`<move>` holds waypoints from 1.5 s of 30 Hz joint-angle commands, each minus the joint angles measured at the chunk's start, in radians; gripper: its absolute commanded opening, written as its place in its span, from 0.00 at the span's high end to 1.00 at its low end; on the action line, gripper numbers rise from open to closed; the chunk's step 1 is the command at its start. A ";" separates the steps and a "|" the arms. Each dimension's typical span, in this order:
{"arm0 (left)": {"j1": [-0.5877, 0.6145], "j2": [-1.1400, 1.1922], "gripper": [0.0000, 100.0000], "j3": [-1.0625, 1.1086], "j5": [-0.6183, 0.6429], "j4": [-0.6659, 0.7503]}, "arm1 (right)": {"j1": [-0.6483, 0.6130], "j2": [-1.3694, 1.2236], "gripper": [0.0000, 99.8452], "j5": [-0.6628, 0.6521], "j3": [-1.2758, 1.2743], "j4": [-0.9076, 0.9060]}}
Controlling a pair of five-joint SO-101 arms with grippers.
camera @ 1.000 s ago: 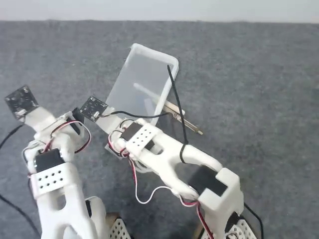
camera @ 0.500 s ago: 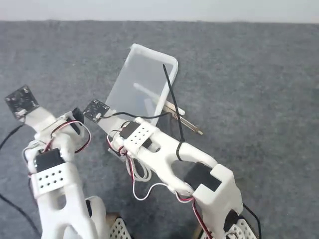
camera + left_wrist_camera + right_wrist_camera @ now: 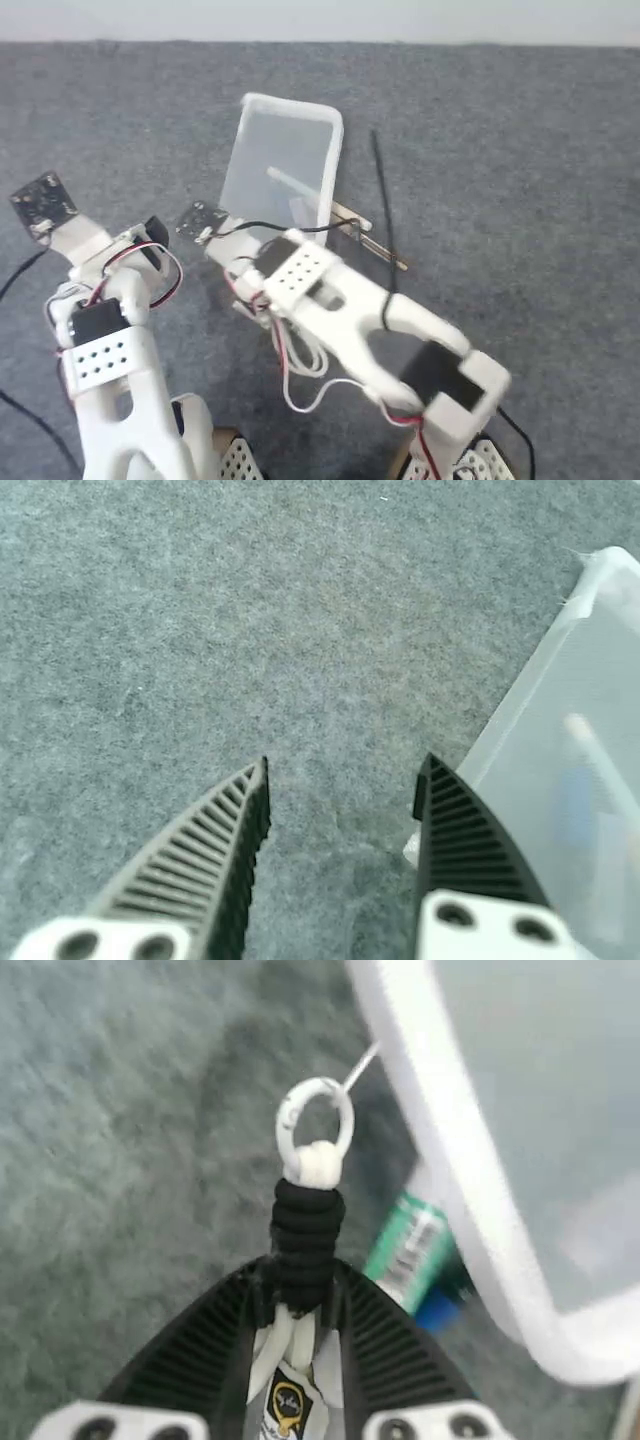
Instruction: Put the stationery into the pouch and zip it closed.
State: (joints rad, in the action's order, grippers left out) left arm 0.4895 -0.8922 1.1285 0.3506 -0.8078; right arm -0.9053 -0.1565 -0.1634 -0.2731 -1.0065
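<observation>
The translucent pouch (image 3: 280, 160) with a white zip edge lies flat on the grey carpet. Inside it I make out a white stick (image 3: 292, 186) and a blue item (image 3: 300, 210). A slim brown pencil-like piece (image 3: 378, 247) sticks out from beneath its near right corner. My right gripper (image 3: 303, 1265) is shut on the black cord zipper pull (image 3: 305, 1225), whose white ring (image 3: 315, 1120) points at the pouch edge (image 3: 440, 1160). A green and blue item (image 3: 412, 1250) lies under that edge. My left gripper (image 3: 345, 765) hangs open over bare carpet beside the pouch (image 3: 570, 740).
The right arm (image 3: 330, 300) covers the pouch's near end, with loose white, red and black cables (image 3: 300, 360) around it. The left arm (image 3: 100, 320) stands at the near left. Bare carpet (image 3: 500, 150) stretches to the right and beyond the pouch.
The right arm has shifted right and toward me, holding the zipper pull. The pouch has swung with it, its far end turning left. The left arm stayed still.
</observation>
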 commanded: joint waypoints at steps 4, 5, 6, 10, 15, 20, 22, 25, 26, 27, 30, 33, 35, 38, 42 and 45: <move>-0.003 -0.032 0.77 -0.035 -0.043 -0.025 | 0.033 0.305 0.99 -0.015 -0.143 0.065; -0.003 -0.032 0.77 -0.036 -0.043 -0.029 | 0.033 0.335 0.99 -0.015 -0.166 0.073; -0.003 -0.032 0.77 -0.036 -0.044 -0.028 | 0.033 0.366 0.99 -0.015 -0.189 0.082; -0.011 -0.032 0.77 -0.036 -0.044 -0.028 | 0.035 0.475 0.99 -0.015 -0.269 0.120; -0.064 -0.032 0.77 -0.036 -0.074 -0.029 | 0.047 0.596 0.99 -0.015 -0.350 0.143; -0.094 -0.032 0.77 -0.036 -0.081 -0.029 | 0.114 0.716 0.99 -0.008 -0.428 0.193; -0.117 -0.032 0.77 -0.036 -0.083 -0.031 | 0.136 0.759 0.99 -0.008 -0.450 0.199; -0.153 -0.034 0.77 -0.044 -0.117 -0.048 | 0.143 0.814 0.99 -0.006 -0.476 0.202; -0.170 -0.034 0.77 -0.051 -0.127 -0.061 | 0.148 0.829 0.99 -0.006 -0.491 0.213; -0.186 -0.034 0.77 -0.064 -0.133 -0.083 | 0.148 0.846 0.99 -0.006 -0.509 0.228; -0.206 -0.034 0.76 -0.110 -0.140 -0.152 | 0.170 0.903 0.99 -0.005 -0.565 0.277; -0.210 -0.034 0.73 -0.142 -0.138 -0.193 | 0.197 0.969 0.99 0.031 -0.605 0.309; -0.212 -0.034 0.71 -0.160 -0.137 -0.207 | 0.208 1.015 0.99 0.034 -0.628 0.309; -0.213 -0.034 0.71 -0.174 -0.137 -0.209 | 0.209 1.078 0.99 0.035 -0.660 0.309; -0.285 -0.034 0.70 -0.197 -0.140 -0.250 | 0.208 1.142 0.99 0.035 -0.694 0.311; -0.353 -0.034 0.70 -0.239 -0.141 -0.310 | 0.208 1.173 0.99 0.035 -0.724 0.343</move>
State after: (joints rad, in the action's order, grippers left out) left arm 0.1872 -0.8922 0.9735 0.2202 -1.0687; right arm -0.7073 0.9544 -0.1389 -0.9958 -0.7058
